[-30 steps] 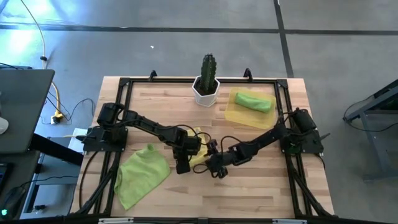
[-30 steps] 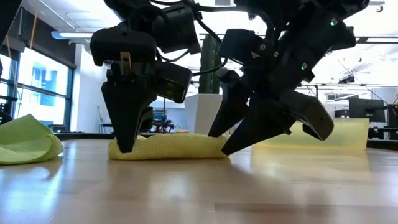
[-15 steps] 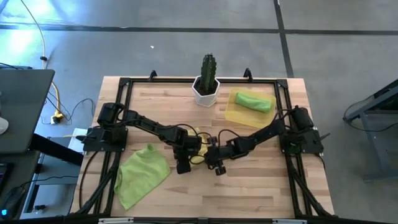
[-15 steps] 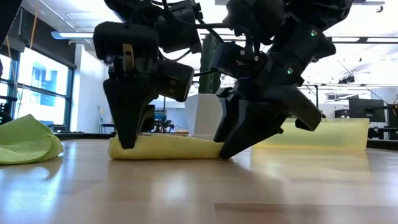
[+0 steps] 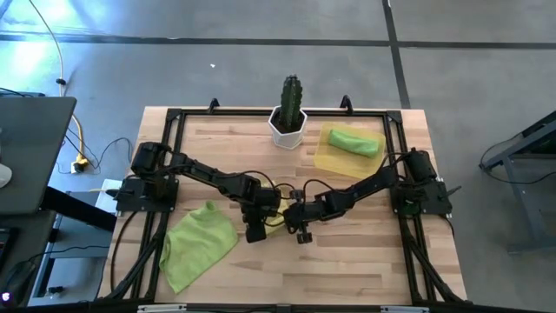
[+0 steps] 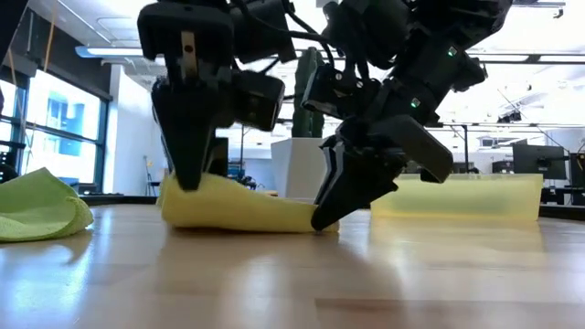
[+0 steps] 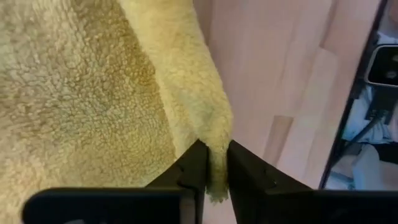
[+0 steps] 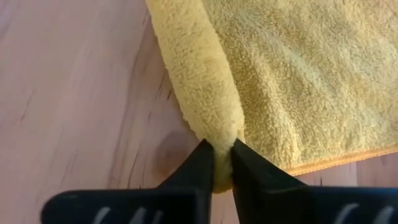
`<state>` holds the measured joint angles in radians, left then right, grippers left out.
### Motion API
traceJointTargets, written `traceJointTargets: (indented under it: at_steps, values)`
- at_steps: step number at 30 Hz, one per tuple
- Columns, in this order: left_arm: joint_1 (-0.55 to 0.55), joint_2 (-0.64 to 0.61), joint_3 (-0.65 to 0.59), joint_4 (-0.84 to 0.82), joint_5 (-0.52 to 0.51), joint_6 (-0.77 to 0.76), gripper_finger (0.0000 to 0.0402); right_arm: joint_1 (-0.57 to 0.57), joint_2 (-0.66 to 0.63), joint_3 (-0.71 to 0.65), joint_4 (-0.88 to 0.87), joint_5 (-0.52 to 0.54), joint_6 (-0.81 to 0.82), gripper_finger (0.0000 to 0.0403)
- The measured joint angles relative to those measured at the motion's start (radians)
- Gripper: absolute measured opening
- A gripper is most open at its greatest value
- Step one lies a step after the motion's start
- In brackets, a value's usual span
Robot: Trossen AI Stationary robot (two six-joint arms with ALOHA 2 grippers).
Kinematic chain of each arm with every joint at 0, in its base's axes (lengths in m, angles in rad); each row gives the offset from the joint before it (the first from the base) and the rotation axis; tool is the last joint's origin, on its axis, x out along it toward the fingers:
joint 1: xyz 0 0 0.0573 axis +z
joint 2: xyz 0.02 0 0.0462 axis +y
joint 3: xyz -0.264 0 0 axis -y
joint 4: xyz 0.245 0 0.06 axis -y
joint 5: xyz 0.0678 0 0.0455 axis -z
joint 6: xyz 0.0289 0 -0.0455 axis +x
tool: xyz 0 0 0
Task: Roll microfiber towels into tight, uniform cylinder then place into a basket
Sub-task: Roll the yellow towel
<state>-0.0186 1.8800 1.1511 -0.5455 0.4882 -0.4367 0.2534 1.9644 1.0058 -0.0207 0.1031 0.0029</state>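
A bright yellow microfiber towel (image 6: 242,212) lies at the table's middle with its near edge rolled into a thick fold (image 8: 199,68). My left gripper (image 6: 187,181) is shut on the fold's left end. My right gripper (image 6: 322,221) is shut on its right end. A loose lime-green towel (image 5: 195,243) lies crumpled at the near left. The pale yellow basket (image 5: 326,161) at the far right holds a rolled green towel (image 5: 354,142). My left gripper pinches the left end of the towel's rolled edge (image 7: 214,140) between its two fingers, coming steeply from above. That end is raised off the table, and the cloth slopes down from it toward the right. A short tip of cloth pokes past the fingers. My right gripper pinches the right end of the same rolled edge (image 8: 221,134) between its two fingertips (image 8: 205,163), slanting down from the table's right. That end (image 6: 315,222) stays down on the wood. Several layers sit in the hold.
A white hexagonal pot with a cactus (image 5: 289,109) stands at the far middle, just left of the basket. A black frame (image 5: 178,117) runs around the work area. Bare wood lies along the near edge.
My right gripper has moved down, rolled its wrist, and shut on the yellow towel's right end. My left gripper has risen a little, lifting the towel's left end off the table while the right end stays down.
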Motion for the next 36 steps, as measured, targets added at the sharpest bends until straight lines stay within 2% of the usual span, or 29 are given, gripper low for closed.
traceJointTargets:
  at_steps: [4, 9, 14, 22, 29, 36]
  values:
    - [0.013, -0.052, 0.0, -0.038, -0.035, 0.035, 0.0069, 0.0, 0.0, 0.0, -0.002, -0.01, 0.037, 0.0009]
    - [0.02, -0.128, 0.0, -0.2, -0.201, 0.06, 0.0084, 0.0, -0.001, -0.002, -0.001, -0.029, 0.088, 0.0007]
    - [-0.014, -0.194, -0.001, -0.299, -0.378, 0.062, 0.0089, 0.0, -0.001, -0.002, 0.007, -0.136, 0.156, 0.0006]
    - [-0.2, -0.24, 0.0, -0.218, -0.649, 0.03, 0.009, -0.045, 0.003, -0.004, 0.002, -0.419, 0.383, 0.0005]
    - [-0.305, -0.213, -0.002, -0.116, -0.737, -0.005, 0.009, -0.107, 0.007, -0.008, 0.027, -0.583, 0.522, 0.0014]
    - [-0.351, -0.105, 0.002, 0.062, -0.738, 0.092, 0.0097, -0.147, 0.007, -0.008, 0.035, -0.634, 0.615, 0.0015]
